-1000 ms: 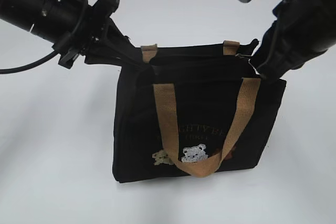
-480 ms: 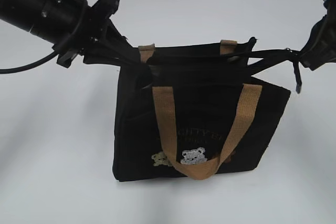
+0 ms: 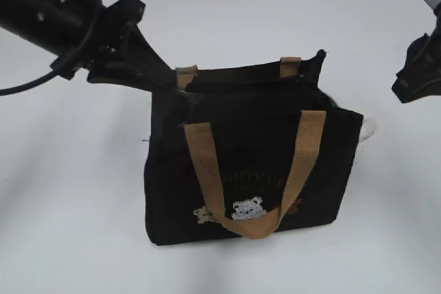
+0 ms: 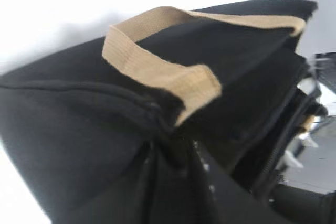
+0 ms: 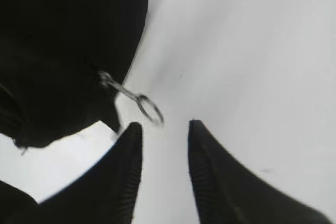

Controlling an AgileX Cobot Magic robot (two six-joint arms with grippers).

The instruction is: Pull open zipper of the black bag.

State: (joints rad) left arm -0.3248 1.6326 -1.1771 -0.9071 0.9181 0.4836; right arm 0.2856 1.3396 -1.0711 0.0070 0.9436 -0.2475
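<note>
Right wrist view, nearest first: the right gripper (image 5: 164, 140) has its fingers apart with nothing between them, just bare table (image 5: 252, 51). The zipper (image 5: 131, 97) pull hangs loose at about 11 o'clock from the tips, ring end nearest, its long axis running up-left into the bag (image 5: 63, 40).

Further out, the bag sits mid-table, mouth looks open, so I'd guess the pull's done. The left gripper (image 3: 169, 77) is at the bag's top left corner; can't tell if it's pinching the fabric. The right one hangs well off at 3 o'clock.
</note>
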